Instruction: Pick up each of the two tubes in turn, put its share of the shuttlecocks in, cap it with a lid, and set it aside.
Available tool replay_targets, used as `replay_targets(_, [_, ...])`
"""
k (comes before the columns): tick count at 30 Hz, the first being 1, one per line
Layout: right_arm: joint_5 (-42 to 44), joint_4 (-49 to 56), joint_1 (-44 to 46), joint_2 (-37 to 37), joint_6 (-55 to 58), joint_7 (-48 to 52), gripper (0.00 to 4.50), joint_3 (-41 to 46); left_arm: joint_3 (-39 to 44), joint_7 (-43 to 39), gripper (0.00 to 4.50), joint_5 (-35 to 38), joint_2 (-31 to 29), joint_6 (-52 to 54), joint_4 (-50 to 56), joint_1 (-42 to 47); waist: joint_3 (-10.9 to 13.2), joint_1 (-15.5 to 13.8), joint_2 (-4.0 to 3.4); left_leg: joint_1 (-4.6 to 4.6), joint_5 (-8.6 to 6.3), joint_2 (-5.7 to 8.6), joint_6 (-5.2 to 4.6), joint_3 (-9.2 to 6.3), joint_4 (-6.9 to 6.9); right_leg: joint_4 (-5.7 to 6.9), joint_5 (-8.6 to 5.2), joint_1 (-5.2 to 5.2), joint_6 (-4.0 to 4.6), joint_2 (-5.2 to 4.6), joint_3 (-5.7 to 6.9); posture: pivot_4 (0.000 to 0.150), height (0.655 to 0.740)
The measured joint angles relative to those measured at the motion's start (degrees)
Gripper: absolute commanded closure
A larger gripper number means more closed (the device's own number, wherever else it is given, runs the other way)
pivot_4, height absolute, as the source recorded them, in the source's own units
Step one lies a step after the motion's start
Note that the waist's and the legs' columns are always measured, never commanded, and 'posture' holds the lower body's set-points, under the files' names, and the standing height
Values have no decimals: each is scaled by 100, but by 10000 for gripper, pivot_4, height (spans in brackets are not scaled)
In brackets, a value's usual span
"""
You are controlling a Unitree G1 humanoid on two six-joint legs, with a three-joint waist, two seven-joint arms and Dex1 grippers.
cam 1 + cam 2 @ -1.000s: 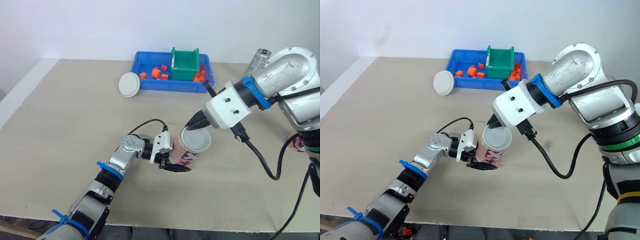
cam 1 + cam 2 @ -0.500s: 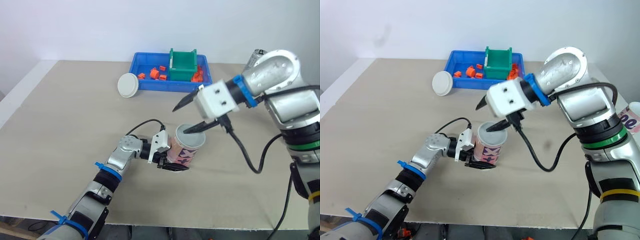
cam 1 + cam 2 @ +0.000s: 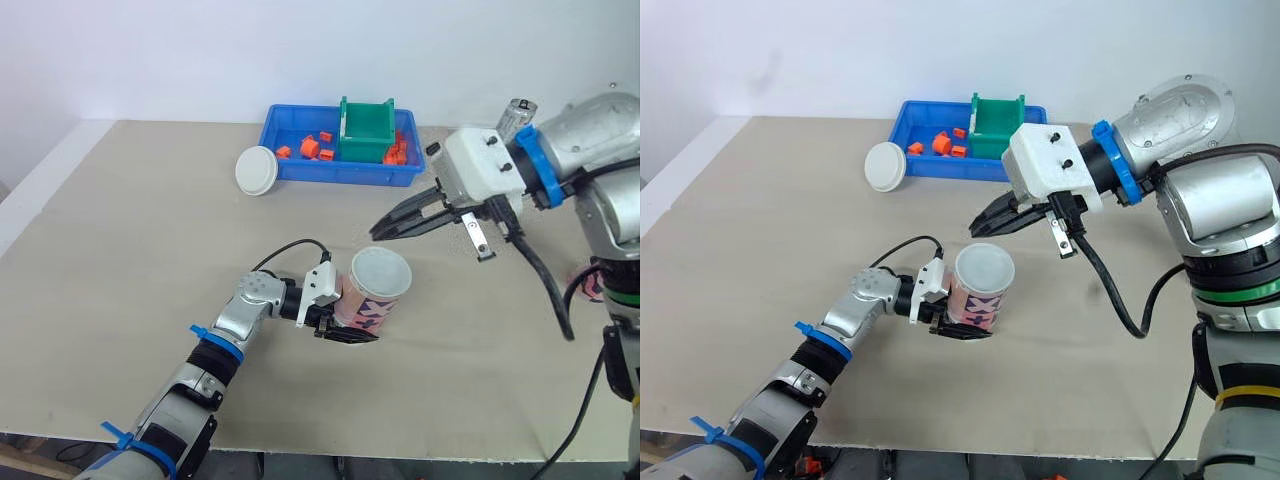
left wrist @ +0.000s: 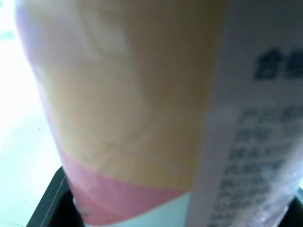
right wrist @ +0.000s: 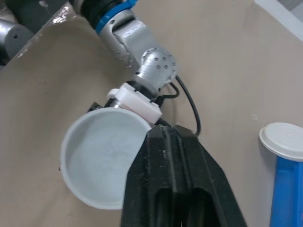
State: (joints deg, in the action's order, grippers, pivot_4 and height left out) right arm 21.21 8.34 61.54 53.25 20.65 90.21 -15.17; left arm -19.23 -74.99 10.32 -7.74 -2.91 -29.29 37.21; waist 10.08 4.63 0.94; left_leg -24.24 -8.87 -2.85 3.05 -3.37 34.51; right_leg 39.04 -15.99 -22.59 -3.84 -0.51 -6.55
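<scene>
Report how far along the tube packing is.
Done: the tube wears a white lid. In hand: the left pincer grips that tube, not yet set aside; the right pincer hovers shut near its top. Left: setting it aside, then a second full round; a spare lid waits by the blue bin.

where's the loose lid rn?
In the head views, the loose white lid leans against the robot's-left end of the blue bin, well beyond the held tube.
</scene>
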Motion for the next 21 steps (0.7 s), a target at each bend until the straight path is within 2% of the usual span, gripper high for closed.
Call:
replay_targets(5, [-770,18,-276,19,-449,-7,44209,-680,1,41,14291,0,4,-100,-58,0,0,-1,0,1,1,0,1,1,2,0,2,-2,-3,0,1,1500,7355])
replay_targets(12, [-1160,26,-207,-5,-1280,-13,44209,-911,3,50,14291,2,6,-101,-147,23,-24,0,15,41,0,-1,3,1,2,-1,-8,34,16,0,1,1500,7355])
replay_targets(15, [-1473,-79,-185,-243,-1555,-8,44209,-941,36,48,14291,7,-20,-92,-232,18,-44,19,38,78,-2,-7,5,3,-3,-1,-16,62,32,3,1,1500,7355])
replay_targets(19, [-1341,-376,-108,-566,-1243,-8,44209,-813,109,38,14291,19,-59,-90,-263,14,-47,93,46,98,-2,-10,7,4,-4,0,-5,74,45,3,1,1500,7355])
replay_targets(21, [-1024,-451,-96,-738,-881,-9,38546,-697,105,35,14291,19,-53,-90,-243,16,-43,96,42,93,-1,-9,7,3,-4,0,-3,72,44,3,0,1500,7355])
